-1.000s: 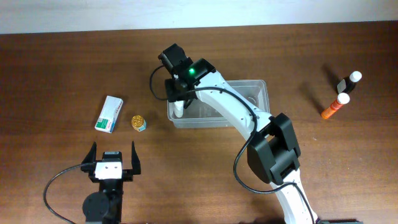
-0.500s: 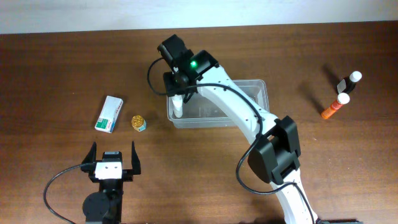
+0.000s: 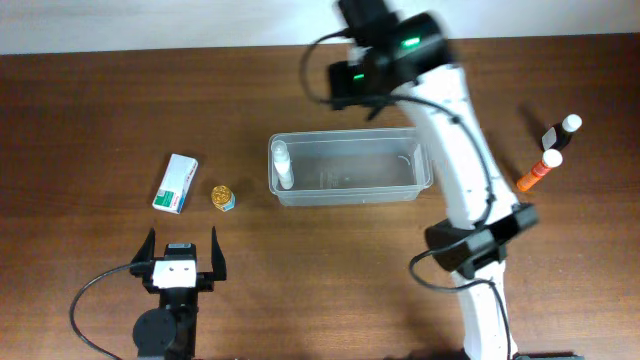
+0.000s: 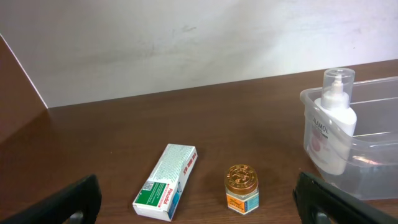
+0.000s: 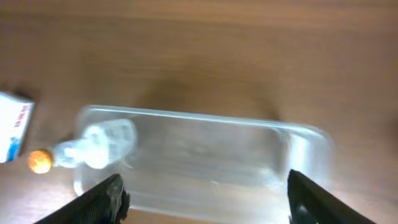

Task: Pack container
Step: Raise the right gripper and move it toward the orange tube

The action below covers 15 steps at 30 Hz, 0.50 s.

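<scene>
Below our right gripper point(image 5: 202, 196), spread wide and empty, lies the clear, rounded-corner plastic container point(image 5: 205, 155), long axis side to side, a white pump bottle point(image 5: 106, 140) upright in its left end; ahead of our left gripper point(image 4: 199, 202), even wider and also empty, sit a cardboard box point(image 4: 166, 182) and gold-lidded jar point(image 4: 241, 186).

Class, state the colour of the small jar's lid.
Gold; the lid shows best in the left wrist view.

Clear rectangular container point(image 3: 350, 178) sits open mid-table, a white pump bottle point(image 3: 283, 166) standing at its left end
</scene>
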Motion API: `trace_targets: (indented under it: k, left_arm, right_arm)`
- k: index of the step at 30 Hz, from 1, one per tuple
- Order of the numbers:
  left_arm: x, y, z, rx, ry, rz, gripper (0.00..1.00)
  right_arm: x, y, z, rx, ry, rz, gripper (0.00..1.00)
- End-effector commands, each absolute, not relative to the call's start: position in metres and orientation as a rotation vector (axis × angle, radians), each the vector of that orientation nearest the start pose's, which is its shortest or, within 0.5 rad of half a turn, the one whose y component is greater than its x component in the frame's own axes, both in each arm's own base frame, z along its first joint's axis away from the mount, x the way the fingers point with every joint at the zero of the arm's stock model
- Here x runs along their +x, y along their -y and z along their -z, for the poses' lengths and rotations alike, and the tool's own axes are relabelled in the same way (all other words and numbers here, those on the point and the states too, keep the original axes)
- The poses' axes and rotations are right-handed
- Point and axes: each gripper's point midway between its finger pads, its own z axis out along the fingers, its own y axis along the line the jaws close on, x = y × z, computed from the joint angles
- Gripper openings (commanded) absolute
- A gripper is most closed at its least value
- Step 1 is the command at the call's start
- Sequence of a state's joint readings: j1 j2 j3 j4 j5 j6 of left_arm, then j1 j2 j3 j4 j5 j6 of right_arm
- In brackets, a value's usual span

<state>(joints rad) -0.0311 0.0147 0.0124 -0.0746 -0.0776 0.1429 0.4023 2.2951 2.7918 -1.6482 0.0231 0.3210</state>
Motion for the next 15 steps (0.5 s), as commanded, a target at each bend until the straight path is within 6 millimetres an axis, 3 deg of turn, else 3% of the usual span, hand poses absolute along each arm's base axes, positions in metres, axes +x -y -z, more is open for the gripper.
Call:
trace_targets:
  k: [1, 6, 10, 15]
  left_arm:
    - [0.246, -0.005, -0.158, 0.101, -1.643, -0.157, 0.99]
    - [0.246, -0.005, -0.158, 0.101, -1.643, -0.157, 0.99]
    - [0.246, -0.005, -0.158, 0.100, -1.643, -0.157, 0.99]
    - [0.246, -0.005, -0.158, 0.101, -1.643, -0.157, 0.99]
  right_arm:
    - [0.450, -0.142, -0.284, -0.070, -2.674, -0.171, 0.79]
    - [0.452, -0.104, -0.305, 0.022, -2.630, -0.193, 0.82]
    - [0.450, -0.085, -0.315, 0.022, -2.608, -0.169, 0.94]
    - [0.428, -0.062, -0.318, 0.053, -2.646, -0.088, 0.99]
